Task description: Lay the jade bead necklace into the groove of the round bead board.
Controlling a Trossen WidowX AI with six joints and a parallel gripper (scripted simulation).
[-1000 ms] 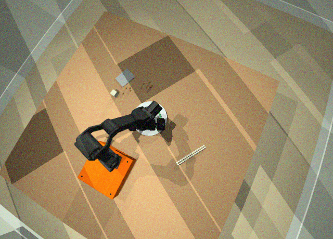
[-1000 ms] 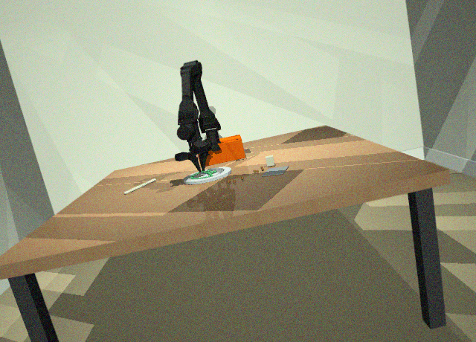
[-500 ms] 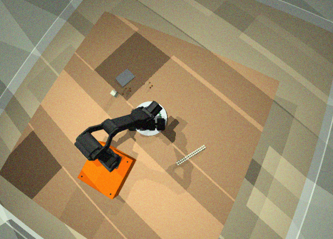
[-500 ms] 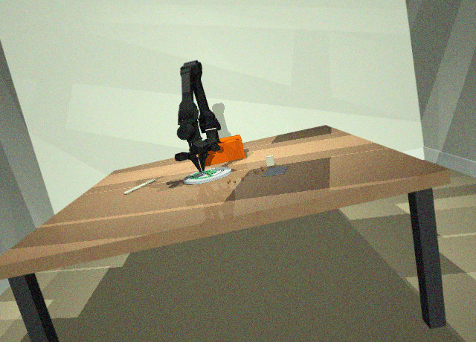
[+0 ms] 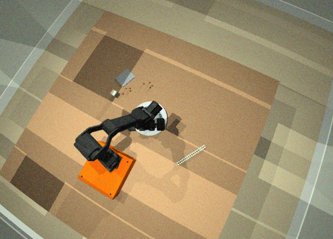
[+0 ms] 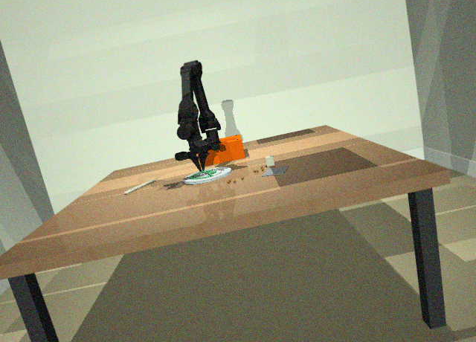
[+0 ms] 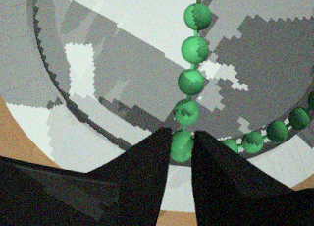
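Observation:
The jade bead necklace (image 6: 210, 173) (image 7: 194, 50) is a string of green beads on the round bead board. In the wrist view one run crosses the board's inside in a nearly straight line and another curves along the groove at the lower right. The white round bead board (image 5: 146, 132) (image 6: 190, 182) (image 7: 29, 133) has a dark circular groove. My gripper (image 6: 201, 171) (image 7: 182, 140) is shut on a bead of the necklace, at the corner where the two runs meet, right by the groove at the board's near side. In the top view the arm hides the fingertips and much of the necklace.
A double row of cream beads (image 5: 191, 155) (image 6: 140, 186) lies off to one side of the board. On the other side are a grey square plate (image 5: 124, 77) (image 6: 275, 171), a small pale block (image 5: 114, 93) (image 6: 269, 160) and several small brown beads. The orange base (image 5: 107, 177) (image 6: 227, 152) stands behind.

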